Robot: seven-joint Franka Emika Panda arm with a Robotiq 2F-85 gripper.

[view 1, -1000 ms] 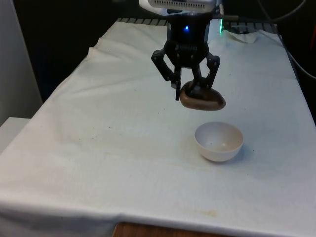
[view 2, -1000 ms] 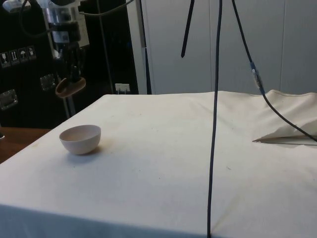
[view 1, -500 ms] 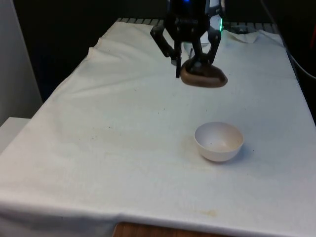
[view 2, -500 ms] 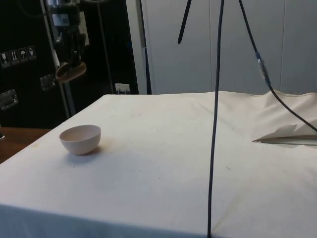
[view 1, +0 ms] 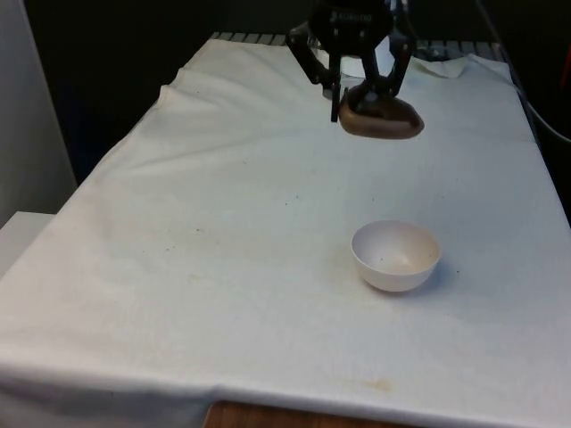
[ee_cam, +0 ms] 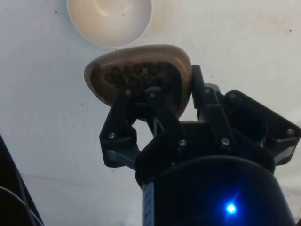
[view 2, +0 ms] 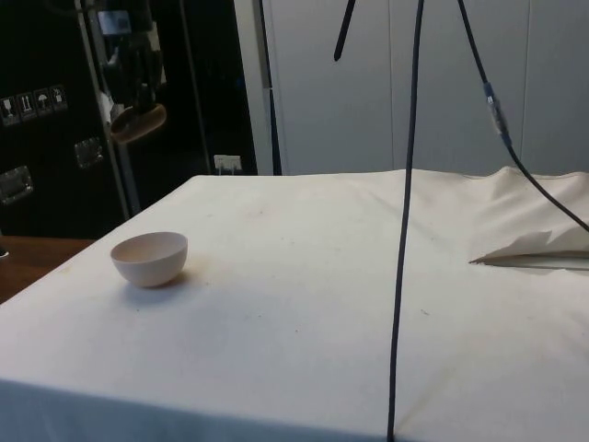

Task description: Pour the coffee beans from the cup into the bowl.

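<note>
The black two-finger claw (view 1: pixel 368 87) is clenched on the rim of a shallow brown wooden cup (view 1: pixel 381 121) with dark coffee beans (ee_cam: pixel 136 75) inside, high above the white-clothed worktop (view 1: pixel 223 232). The empty round white bowl (view 1: pixel 395 256) stands below, nearer to the front edge, well apart from the cup

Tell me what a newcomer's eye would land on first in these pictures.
First, the brown cup of dark coffee beans, gripped by the black gripper high above the white cloth. Next, the white bowl standing alone on the cloth, nearer the front camera than the cup, with a few dark specks inside.
</note>
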